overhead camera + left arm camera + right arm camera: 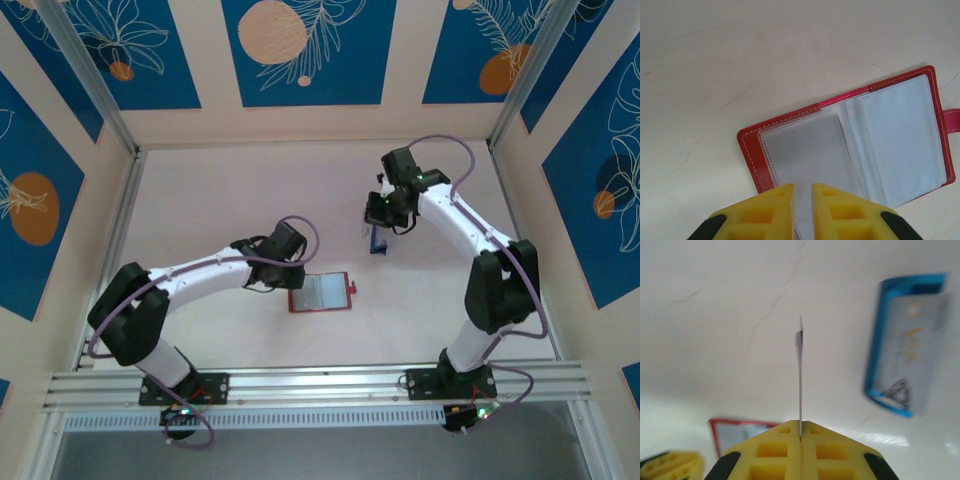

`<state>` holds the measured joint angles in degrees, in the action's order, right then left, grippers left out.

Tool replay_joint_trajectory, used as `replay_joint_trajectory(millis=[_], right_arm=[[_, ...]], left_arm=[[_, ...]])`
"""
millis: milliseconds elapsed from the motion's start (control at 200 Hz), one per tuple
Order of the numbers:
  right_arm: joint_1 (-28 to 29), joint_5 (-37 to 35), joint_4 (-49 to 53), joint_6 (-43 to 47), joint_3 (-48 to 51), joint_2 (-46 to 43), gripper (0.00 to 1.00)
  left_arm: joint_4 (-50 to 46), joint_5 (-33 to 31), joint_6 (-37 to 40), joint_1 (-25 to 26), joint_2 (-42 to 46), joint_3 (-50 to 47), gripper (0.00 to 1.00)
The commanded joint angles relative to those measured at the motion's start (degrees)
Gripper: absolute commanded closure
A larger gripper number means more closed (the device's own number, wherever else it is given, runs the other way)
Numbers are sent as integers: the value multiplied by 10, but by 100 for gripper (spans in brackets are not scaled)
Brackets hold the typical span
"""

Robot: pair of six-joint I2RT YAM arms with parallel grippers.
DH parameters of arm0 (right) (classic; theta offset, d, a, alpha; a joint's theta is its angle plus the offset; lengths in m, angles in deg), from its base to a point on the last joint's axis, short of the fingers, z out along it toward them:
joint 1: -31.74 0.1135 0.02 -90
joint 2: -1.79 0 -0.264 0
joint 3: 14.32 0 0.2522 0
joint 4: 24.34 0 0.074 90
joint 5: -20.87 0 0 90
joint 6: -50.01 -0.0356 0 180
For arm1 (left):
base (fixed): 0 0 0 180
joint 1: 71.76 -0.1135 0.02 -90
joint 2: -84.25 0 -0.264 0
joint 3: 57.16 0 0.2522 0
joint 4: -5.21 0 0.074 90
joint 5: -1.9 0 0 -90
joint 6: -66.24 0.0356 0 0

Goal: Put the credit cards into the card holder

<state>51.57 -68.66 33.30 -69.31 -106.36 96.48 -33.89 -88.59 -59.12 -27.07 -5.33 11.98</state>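
Clamping a credit card [800,360] edge-on is the right pincer [800,429].

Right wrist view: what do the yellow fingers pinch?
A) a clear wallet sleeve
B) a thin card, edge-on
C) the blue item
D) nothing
B: the card stands edge-on out of the shut right gripper, while the blue item lies apart from it.

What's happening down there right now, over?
Left gripper hovers over open card holder. Right gripper shut on credit card, edge-on. Blue case aside, not blocking.
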Motion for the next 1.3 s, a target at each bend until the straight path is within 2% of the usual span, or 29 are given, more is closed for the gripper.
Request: replay_joint_trajectory(millis=[0, 170, 385, 600, 765, 1080, 1295], right_arm=[[22, 101, -40, -7, 54, -25, 100], [56, 140, -86, -27, 104, -51, 100], [110, 128, -101, -39, 132, -48, 100], [147, 147, -148, -53, 167, -28, 100], [156, 164, -177, -63, 183, -11, 100], [163, 150, -213, -71, 222, 5, 100], [166, 139, -302, -111, 276, -8, 100]], left_arm=[[12, 24, 18, -6, 1, -5, 84], [24, 41, 15, 1, -30, 9, 84], [37, 33, 1, 15, -62, 3, 88], [10, -21, -4, 15, -71, -2, 91], [-5, -57, -4, 17, -59, -12, 91], [-7, -70, -11, 23, -65, -18, 91], [-9, -69, -10, 26, -65, -17, 91]])
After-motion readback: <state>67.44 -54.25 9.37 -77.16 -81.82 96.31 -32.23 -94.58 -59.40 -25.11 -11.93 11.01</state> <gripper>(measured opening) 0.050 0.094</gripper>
